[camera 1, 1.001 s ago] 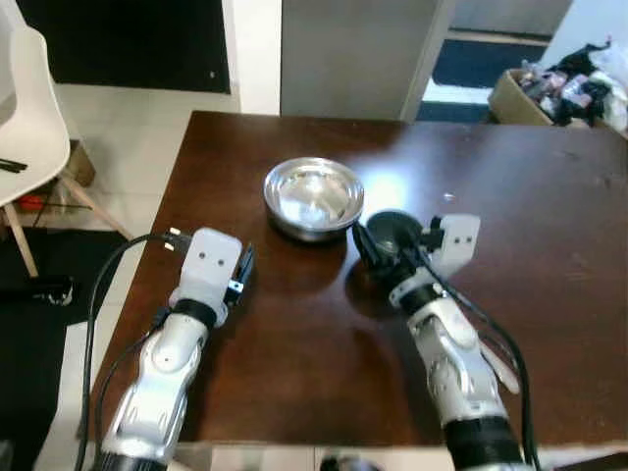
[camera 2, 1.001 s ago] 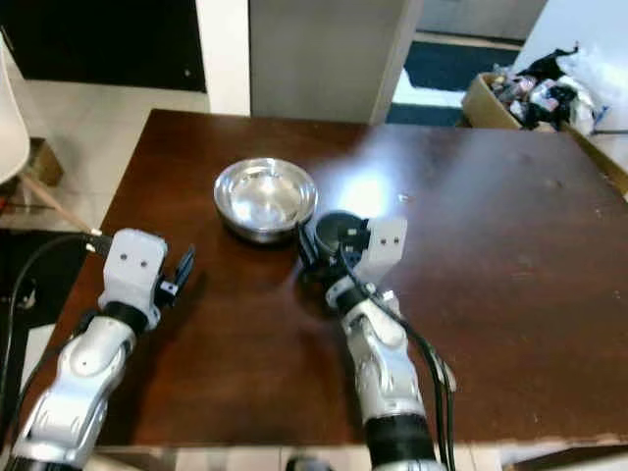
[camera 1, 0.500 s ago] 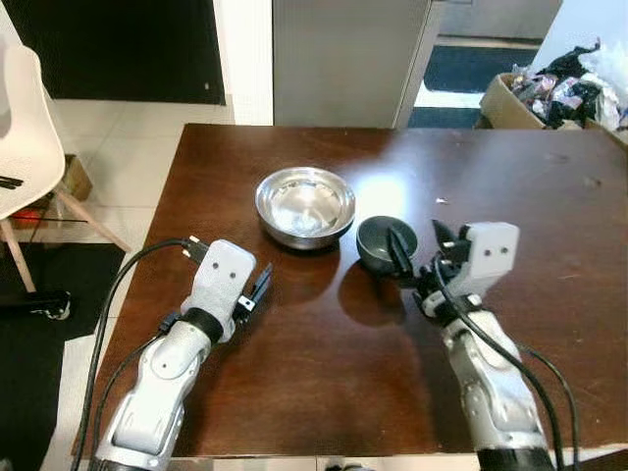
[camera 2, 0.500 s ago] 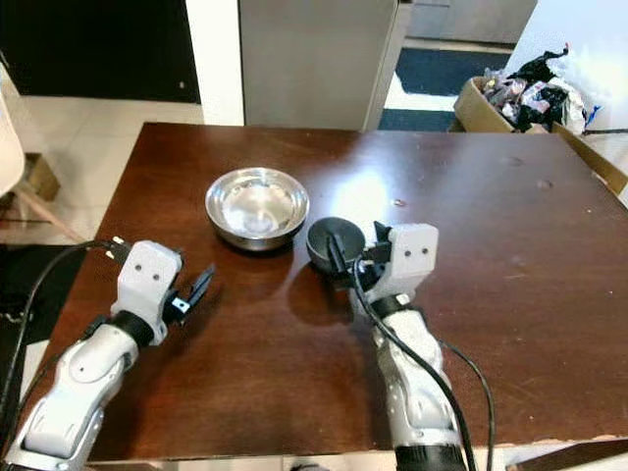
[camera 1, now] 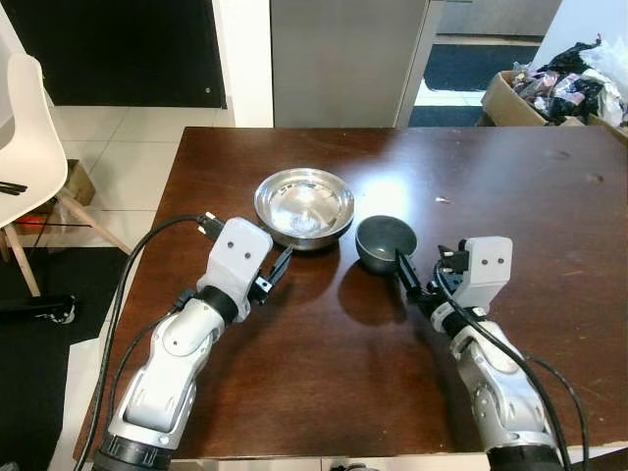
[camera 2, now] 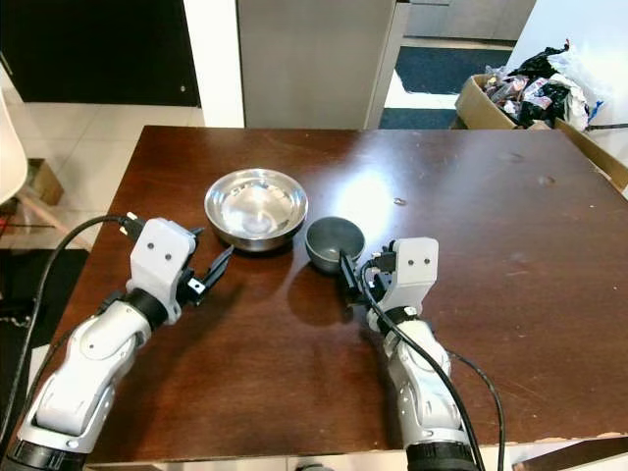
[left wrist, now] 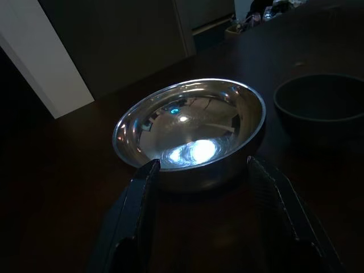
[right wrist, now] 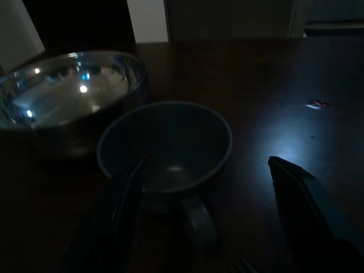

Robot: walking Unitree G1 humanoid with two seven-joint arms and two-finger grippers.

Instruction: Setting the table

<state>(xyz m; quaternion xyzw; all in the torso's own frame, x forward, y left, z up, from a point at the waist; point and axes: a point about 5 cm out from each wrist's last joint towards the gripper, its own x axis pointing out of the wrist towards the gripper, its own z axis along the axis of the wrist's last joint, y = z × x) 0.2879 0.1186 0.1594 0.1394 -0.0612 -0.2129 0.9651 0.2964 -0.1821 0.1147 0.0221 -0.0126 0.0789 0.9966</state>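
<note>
A shiny steel bowl (camera 1: 304, 204) stands upright on the dark wooden table (camera 1: 549, 216), left of centre. Just to its right sits a dark grey cup (camera 1: 386, 241), empty, its handle (right wrist: 197, 220) turned towards my right gripper. My left gripper (camera 1: 276, 269) is open and low over the table, its fingertips just short of the bowl's near rim (left wrist: 190, 165) and apart from it. My right gripper (camera 2: 358, 278) is open close to the near side of the cup (right wrist: 165, 145); one finger (right wrist: 122, 207) lies beside the cup's wall, the other (right wrist: 301, 193) stands well off to its side.
A white chair (camera 1: 25, 128) stands on the floor beyond the table's left edge. A cardboard box of clutter (camera 1: 554, 83) sits past the far right corner. A small pale speck (camera 1: 444, 200) lies on the table beyond the cup. My left arm's black cable (camera 1: 128, 294) loops over the table's left edge.
My right gripper, which was around the cup, has let it go and drawn back; the cup now stands alone. My left gripper has moved forward to the bowl. The camera has shifted.
</note>
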